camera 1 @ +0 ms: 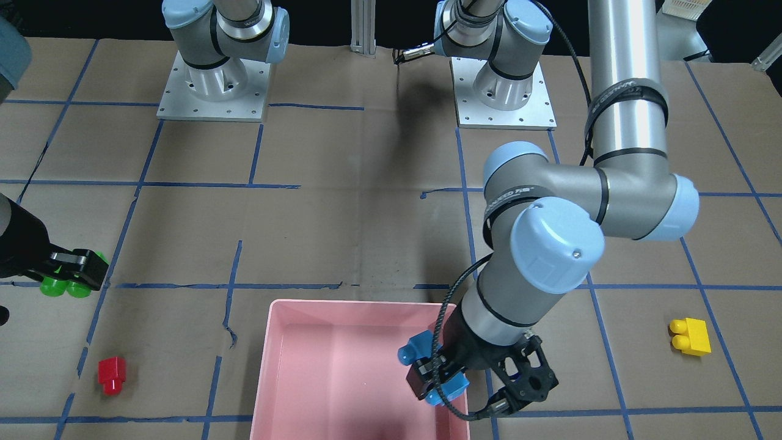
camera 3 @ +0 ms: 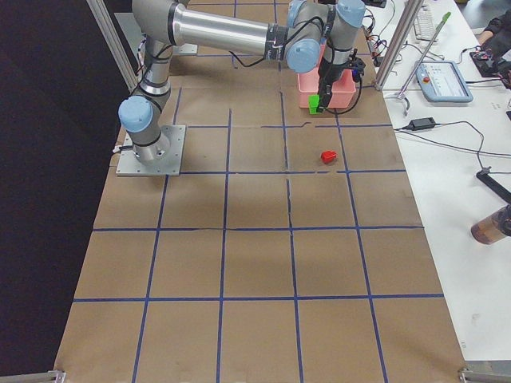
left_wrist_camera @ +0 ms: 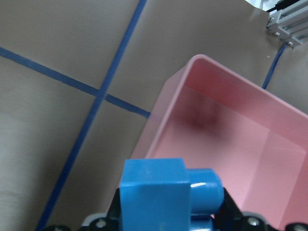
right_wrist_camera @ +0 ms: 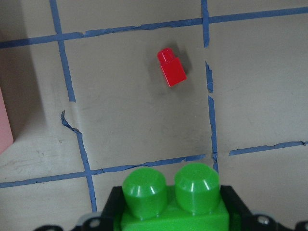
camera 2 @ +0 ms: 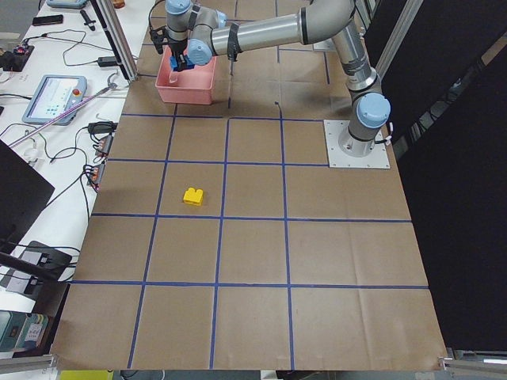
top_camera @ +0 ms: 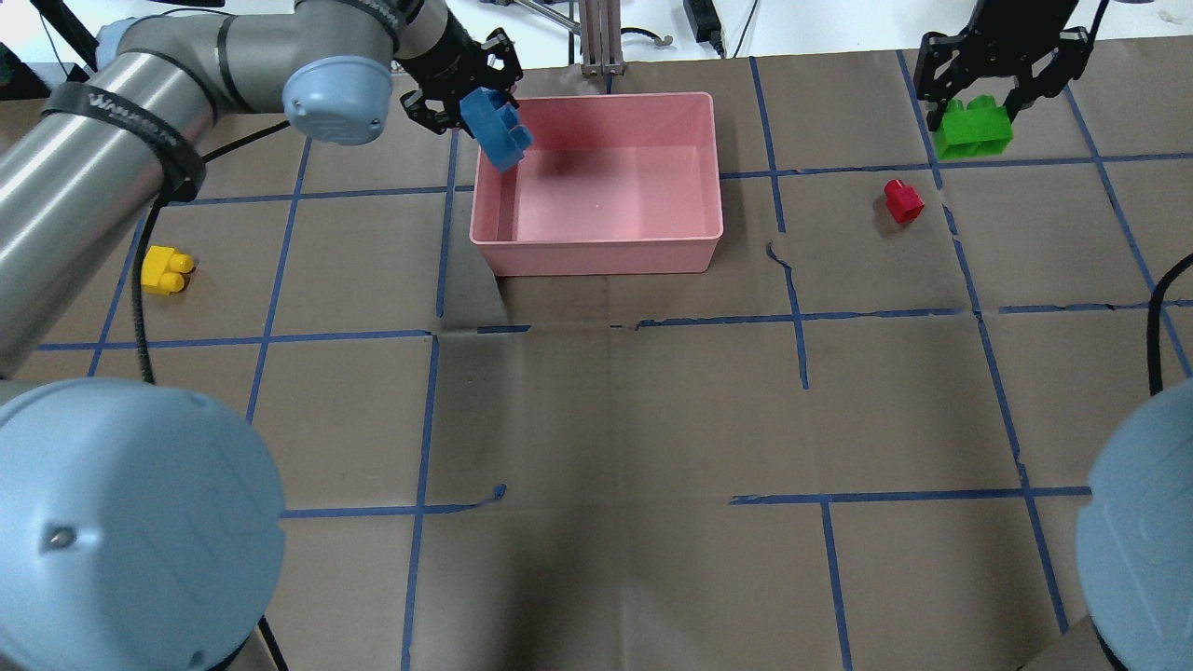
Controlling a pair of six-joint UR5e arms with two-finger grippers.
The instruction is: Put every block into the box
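Observation:
My left gripper (top_camera: 489, 116) is shut on the light-blue block (top_camera: 496, 129) and holds it over the far left corner of the pink box (top_camera: 596, 256); it also shows in the front view (camera 1: 435, 366) and left wrist view (left_wrist_camera: 166, 192). My right gripper (top_camera: 974, 116) is shut on the green block (top_camera: 972, 128), lifted above the table at the far right; the green block also shows in the right wrist view (right_wrist_camera: 175, 202). The red block (top_camera: 903, 201) lies on the table right of the box. The yellow block (top_camera: 166, 270) lies on the table left of the box.
The box's (camera 1: 287, 379) inside holds no blocks. The table is brown paper with blue tape grid lines. The arm bases (camera 1: 211, 79) stand at the robot's side. An aluminium post (top_camera: 601, 37) stands just beyond the box.

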